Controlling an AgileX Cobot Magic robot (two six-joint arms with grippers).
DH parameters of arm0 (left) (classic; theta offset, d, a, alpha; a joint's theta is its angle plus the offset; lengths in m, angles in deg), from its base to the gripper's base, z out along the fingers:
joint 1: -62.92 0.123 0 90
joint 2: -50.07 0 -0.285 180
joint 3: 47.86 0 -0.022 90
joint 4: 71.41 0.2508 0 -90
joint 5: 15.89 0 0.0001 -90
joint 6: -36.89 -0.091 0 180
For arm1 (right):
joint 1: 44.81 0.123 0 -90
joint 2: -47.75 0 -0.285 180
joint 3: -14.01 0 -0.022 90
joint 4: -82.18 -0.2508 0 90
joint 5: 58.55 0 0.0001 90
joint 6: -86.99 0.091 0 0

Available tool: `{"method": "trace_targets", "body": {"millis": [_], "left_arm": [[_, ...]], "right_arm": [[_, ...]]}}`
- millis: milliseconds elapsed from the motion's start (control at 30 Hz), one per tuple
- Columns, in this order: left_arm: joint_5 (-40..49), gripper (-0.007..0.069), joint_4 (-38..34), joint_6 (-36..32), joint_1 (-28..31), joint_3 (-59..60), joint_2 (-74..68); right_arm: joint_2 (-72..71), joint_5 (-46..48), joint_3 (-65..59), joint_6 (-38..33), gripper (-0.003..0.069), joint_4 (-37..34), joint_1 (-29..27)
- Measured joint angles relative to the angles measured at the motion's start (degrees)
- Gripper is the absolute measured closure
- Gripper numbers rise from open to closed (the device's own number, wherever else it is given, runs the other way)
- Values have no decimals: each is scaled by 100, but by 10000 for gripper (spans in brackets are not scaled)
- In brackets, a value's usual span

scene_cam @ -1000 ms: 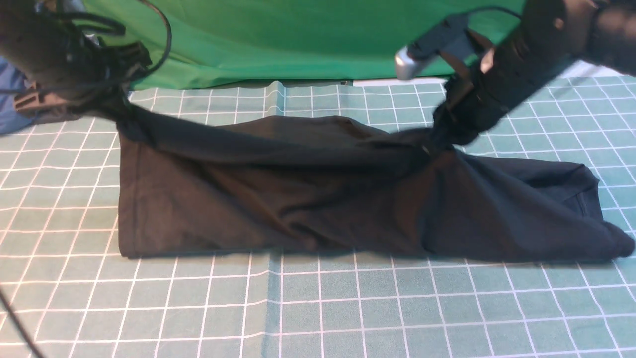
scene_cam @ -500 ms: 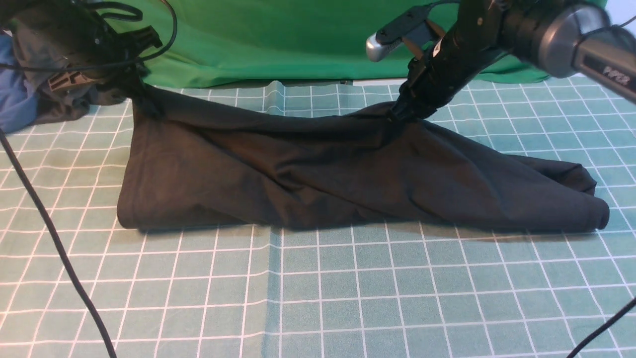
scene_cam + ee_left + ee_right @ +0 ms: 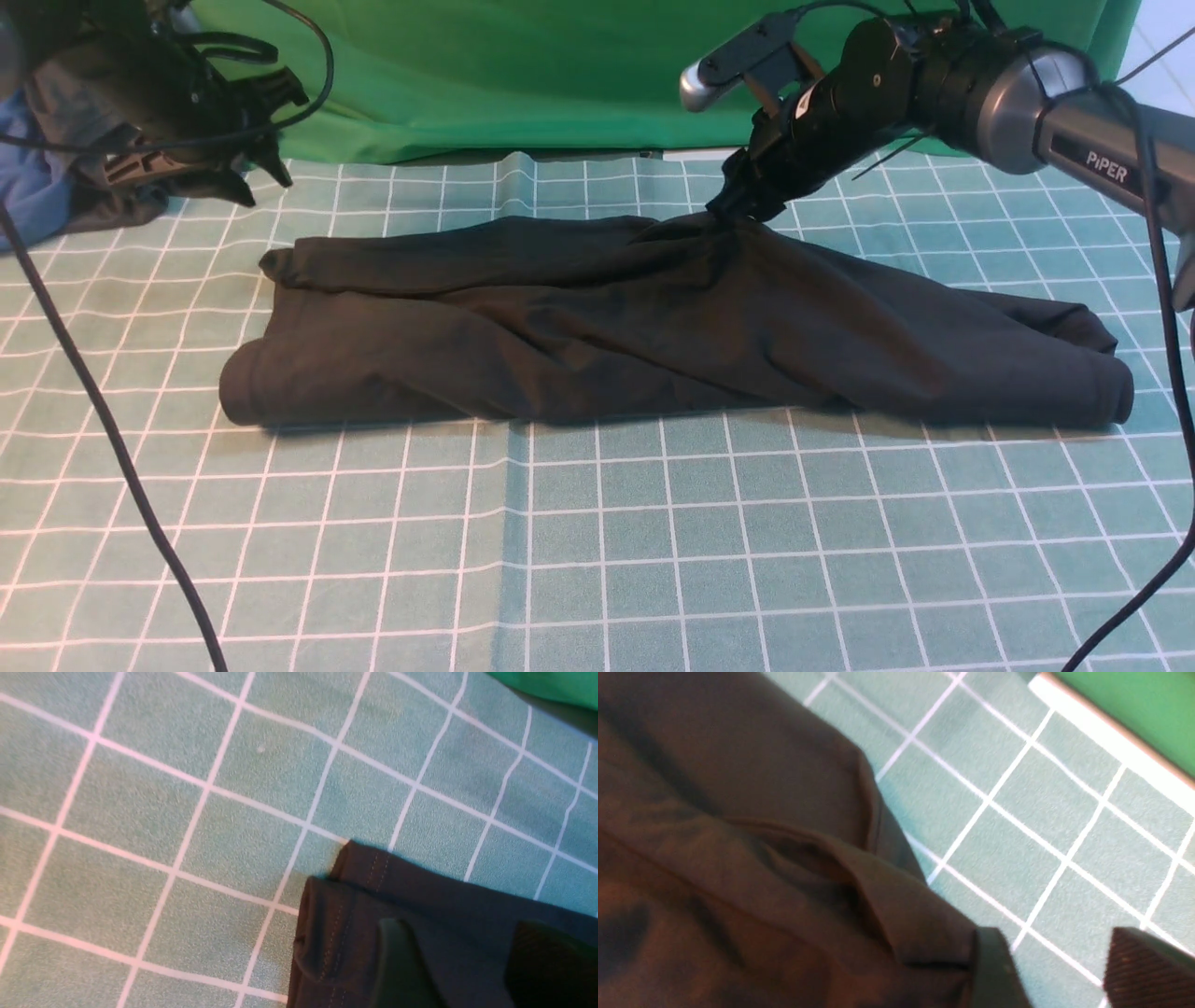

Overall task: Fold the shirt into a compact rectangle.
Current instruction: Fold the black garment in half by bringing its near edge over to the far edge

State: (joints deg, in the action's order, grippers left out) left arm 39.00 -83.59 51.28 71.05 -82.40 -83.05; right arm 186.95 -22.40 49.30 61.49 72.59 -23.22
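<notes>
The black shirt (image 3: 653, 336) lies as a long, rumpled band across the checked table cover (image 3: 597, 560), doubled lengthwise. My left gripper (image 3: 264, 187) hangs open just above and behind the shirt's far left corner, not touching it. In the left wrist view the stitched hem corner of the shirt (image 3: 345, 924) lies under my left gripper (image 3: 467, 963), whose jaws are apart. My right gripper (image 3: 736, 207) is open at the shirt's far edge, where the cloth still peaks up against it. In the right wrist view bare table shows between the jaws of my right gripper (image 3: 1057, 968), and the shirt (image 3: 761, 858) lies beside one finger (image 3: 994, 970).
A blue garment (image 3: 28, 201) and a dark grey one (image 3: 121, 210) lie at the far left, behind my left arm. A green backdrop cloth (image 3: 523, 75) hangs along the table's far edge. Black cables (image 3: 112, 439) trail over the left and right front.
Both grippers have opened and let go of the shirt's far edge. The lifted edge has dropped on the left, and the left gripper now stands clear of it.
</notes>
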Motion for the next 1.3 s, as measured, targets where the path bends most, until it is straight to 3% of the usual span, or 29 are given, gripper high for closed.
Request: {"method": "trace_targets", "body": {"millis": [100, 167, 267, 400, 467, 600, 767, 1067, 1300], "left_arm": [[157, 238, -30, -117, 22, 0, 235], [309, 251, -206, -317, 10, -5, 463], [543, 339, -459, -701, -188, -24, 673], [871, 543, -476, -1069, -861, -37, 635], [967, 595, -476, -1161, -1271, -37, 466], [896, 620, -421, -1268, -1951, -37, -6], [472, 622, -304, -1330, -2289, -37, -554], [-702, 617, 140, -1019, -2210, -37, -1024], [-1604, 617, 15, -509, -1873, -189, -1114]], "right_arm": [[-183, 335, 117, 74, 299, 109, -26], [-411, 622, 214, 171, 318, 148, -57], [-845, 1050, 295, 278, 396, 170, -94], [-1388, 1601, 337, 297, 579, 181, -101], [-1550, 1787, 342, 297, 616, 181, -101], [-1631, 2087, 342, 312, 631, 181, -101], [-1625, 2310, 336, 312, 635, 181, -101], [-1625, 2350, 336, 312, 635, 158, -101], [-1625, 2425, 336, 312, 635, 149, -101]]}}
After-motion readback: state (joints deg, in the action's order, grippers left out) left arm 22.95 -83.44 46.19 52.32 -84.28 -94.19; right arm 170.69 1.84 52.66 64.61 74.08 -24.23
